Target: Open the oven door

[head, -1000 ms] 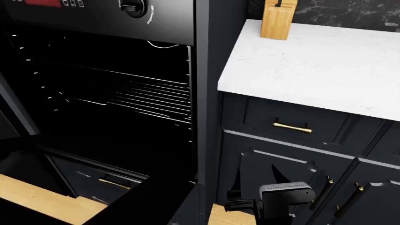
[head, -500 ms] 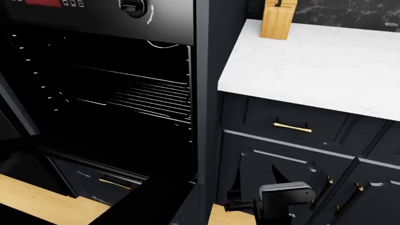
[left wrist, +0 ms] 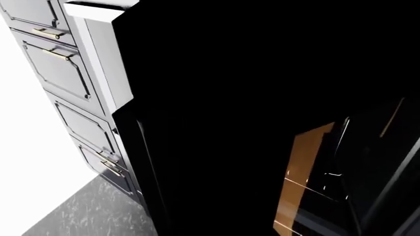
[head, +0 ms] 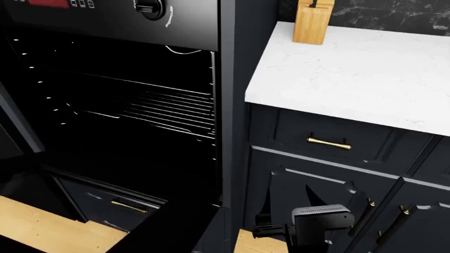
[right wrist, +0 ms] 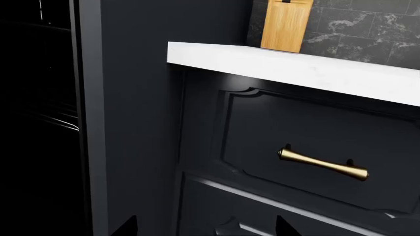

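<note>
We see the oven door [head: 176,232] only in part in the head view, cut off by the bottom and left edges; in the left wrist view it covers the middle and top as plain black, handle not to be made out. The knife block [head: 313,21] and red display [head: 48,2] run off the top. The right arm [head: 320,224] is cropped at the bottom, its jaws unseen; we cannot find the left gripper

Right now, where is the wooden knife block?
In the head view the knife block stands at the top, on the white countertop, right of the open oven cavity.
</note>
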Robot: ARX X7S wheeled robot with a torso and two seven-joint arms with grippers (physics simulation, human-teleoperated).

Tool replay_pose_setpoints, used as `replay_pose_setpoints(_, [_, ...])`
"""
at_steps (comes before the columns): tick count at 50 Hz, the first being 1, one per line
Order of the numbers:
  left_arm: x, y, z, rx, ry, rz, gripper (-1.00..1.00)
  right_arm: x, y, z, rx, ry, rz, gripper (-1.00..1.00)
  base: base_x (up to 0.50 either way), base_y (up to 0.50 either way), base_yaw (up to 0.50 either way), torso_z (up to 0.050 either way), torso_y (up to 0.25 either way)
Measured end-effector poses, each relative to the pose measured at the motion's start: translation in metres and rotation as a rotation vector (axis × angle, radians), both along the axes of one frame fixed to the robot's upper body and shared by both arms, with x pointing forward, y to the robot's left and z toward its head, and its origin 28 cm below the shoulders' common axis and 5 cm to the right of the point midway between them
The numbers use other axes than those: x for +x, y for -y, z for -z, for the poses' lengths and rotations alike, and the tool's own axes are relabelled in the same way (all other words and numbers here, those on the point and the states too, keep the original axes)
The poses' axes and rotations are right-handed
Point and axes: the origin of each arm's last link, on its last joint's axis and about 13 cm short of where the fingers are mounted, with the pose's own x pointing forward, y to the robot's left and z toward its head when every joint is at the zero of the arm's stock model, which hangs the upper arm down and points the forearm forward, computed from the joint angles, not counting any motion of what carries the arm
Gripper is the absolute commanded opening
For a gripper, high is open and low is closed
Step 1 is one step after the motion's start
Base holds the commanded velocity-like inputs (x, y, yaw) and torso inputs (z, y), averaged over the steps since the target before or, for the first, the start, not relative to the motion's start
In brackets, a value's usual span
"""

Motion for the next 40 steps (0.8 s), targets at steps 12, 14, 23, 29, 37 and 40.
replay_pose_setpoints(12, [-0.004,0.000,0.002,-0.002,-0.017,-0.014,-1.00,0.000,0.000,0.000,-0.001,0.000,0.000,1.00,0.00,0.01,0.01,0.000,0.001])
replay_pose_setpoints(14, [-0.005,0.000,0.002,-0.002,-0.021,-0.016,-1.00,0.000,0.000,0.000,-0.001,0.000,0.000,1.00,0.00,0.00,0.01,0.000,0.000])
replay_pose_setpoints(23, [-0.009,-0.001,0.004,-0.005,-0.037,-0.024,-1.00,0.000,0.000,0.000,-0.001,0.000,0.001,1.00,0.00,0.01,0.00,0.000,0.000])
replay_pose_setpoints(29, [-0.011,-0.001,0.005,-0.007,-0.048,-0.030,-1.00,0.000,0.000,0.000,-0.001,0.000,0.001,1.00,0.00,0.01,0.01,0.000,0.002])
replay_pose_setpoints(37, [-0.014,-0.001,0.006,-0.012,-0.061,-0.037,-1.00,0.000,0.000,0.000,-0.003,0.000,0.001,1.00,0.00,0.00,0.01,0.000,0.000])
replay_pose_setpoints(40, [-0.015,-0.001,0.007,-0.015,-0.067,-0.040,-1.00,0.000,0.000,0.000,-0.003,0.000,0.001,1.00,0.00,0.01,0.01,0.000,0.000])
